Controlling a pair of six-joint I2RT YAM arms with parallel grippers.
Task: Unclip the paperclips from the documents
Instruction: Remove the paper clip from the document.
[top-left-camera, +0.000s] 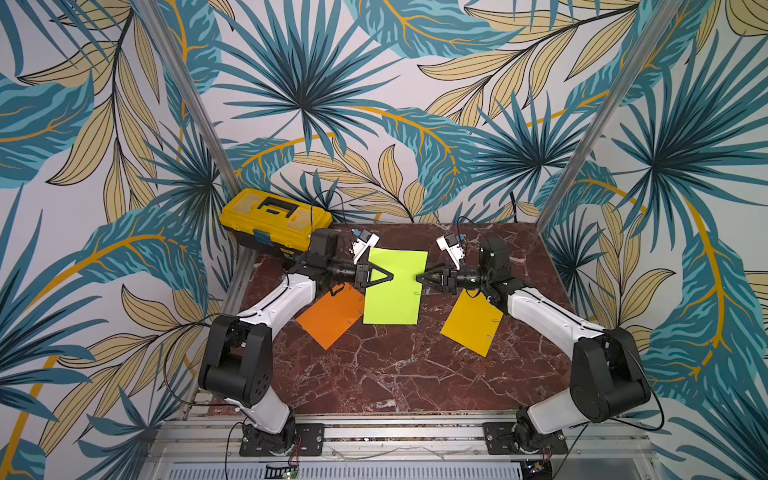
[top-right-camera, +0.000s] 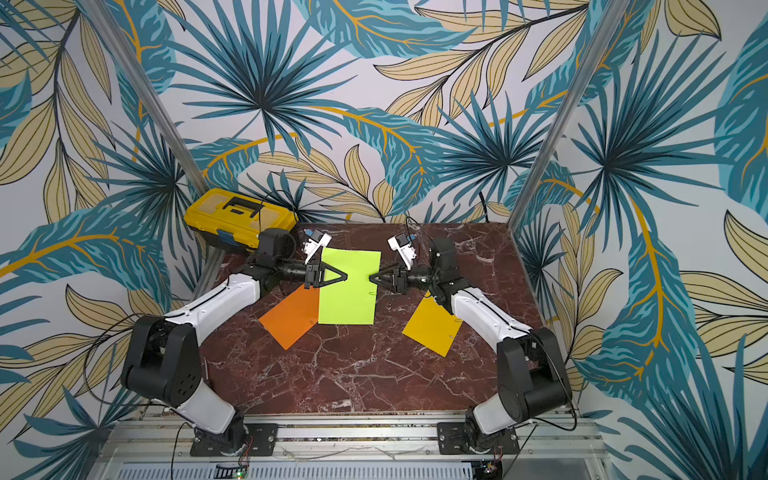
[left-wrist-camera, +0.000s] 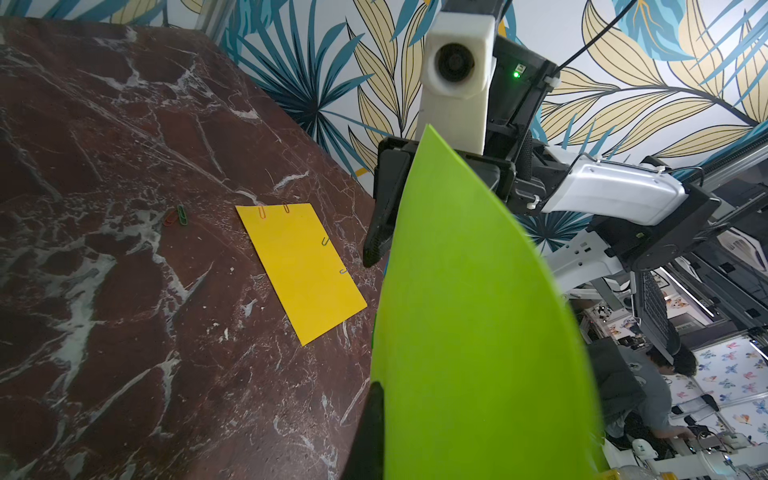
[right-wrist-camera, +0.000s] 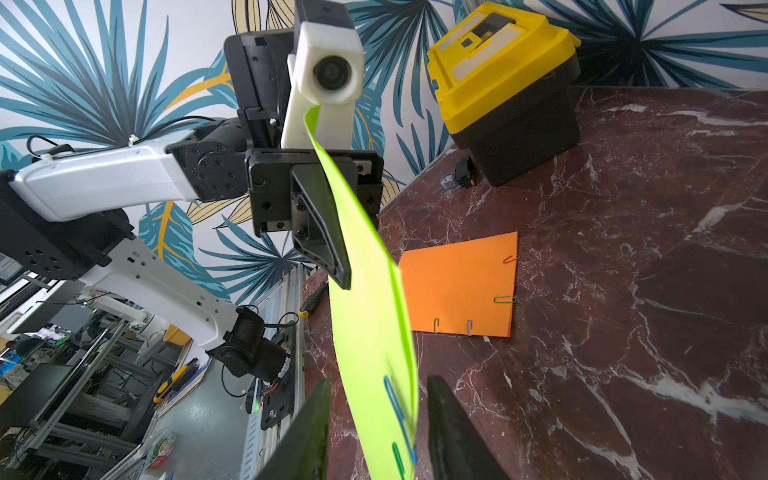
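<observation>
Marble tabletop — three documents, four paperclips on the orange one

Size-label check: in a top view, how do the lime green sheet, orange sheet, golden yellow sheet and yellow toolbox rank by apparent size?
1. yellow toolbox and lime green sheet: alike; the sheet is raised, nearer the camera.
2. orange sheet and golden yellow sheet: alike; orange partly covered.
</observation>
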